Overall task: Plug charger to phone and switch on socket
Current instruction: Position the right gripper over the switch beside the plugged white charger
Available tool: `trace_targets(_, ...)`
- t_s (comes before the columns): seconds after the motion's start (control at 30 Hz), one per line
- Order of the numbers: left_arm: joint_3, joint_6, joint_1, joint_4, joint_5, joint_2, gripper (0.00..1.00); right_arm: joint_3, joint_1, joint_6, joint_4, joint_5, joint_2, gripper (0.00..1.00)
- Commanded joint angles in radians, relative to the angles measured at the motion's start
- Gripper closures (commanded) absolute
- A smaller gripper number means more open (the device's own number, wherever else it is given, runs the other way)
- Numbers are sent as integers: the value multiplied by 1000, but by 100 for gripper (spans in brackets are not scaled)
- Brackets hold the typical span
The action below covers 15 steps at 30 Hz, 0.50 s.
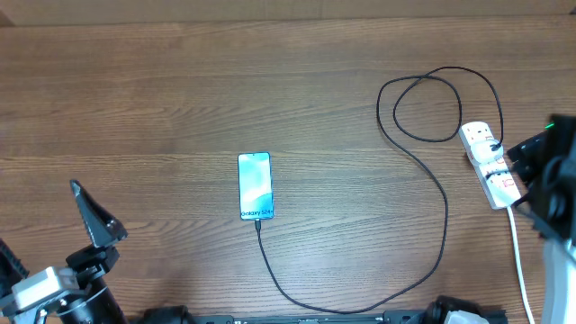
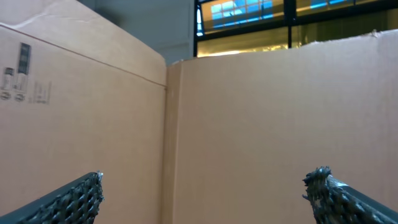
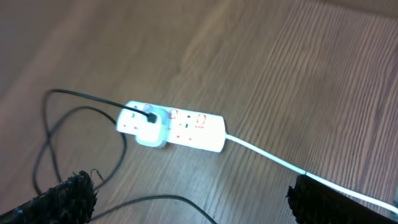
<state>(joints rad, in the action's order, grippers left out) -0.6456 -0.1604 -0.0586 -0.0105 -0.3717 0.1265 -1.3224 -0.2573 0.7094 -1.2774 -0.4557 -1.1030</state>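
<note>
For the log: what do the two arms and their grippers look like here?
The left arm is black; the right arm is partly white. The left arm carries a pale grey block by its wrist; the right arm shows a small green light. The left gripper's fingers and the right gripper's fingers are dark, rough and pitted.

The phone [image 1: 255, 186] carried dark lettering along the lower end of its light blue screen, reading "Galaxy S24", though small in the overhead view. The cardboard box [image 2: 81, 124] bore dark printed marks near its left edge, a tall bar above small symbols, too blurred to read. The socket [image 3: 180, 126] showed red markings by its outlets, none legible.
</note>
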Motion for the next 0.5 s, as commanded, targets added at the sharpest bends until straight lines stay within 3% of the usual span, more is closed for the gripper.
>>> trace_targets(0.0, 16, 4, 6, 14, -32, -40, 0, -20, -136, -194, 33, 229, -84, 0)
trace_targets(0.17, 28, 3, 6, 18, -32, -65, 0, -20, -238, -221, 55, 293, -229, 0)
trace_targets(0.47, 29, 3, 6, 71, -93, -122, 0, -20, -247, -272, 124, 335, -394, 0)
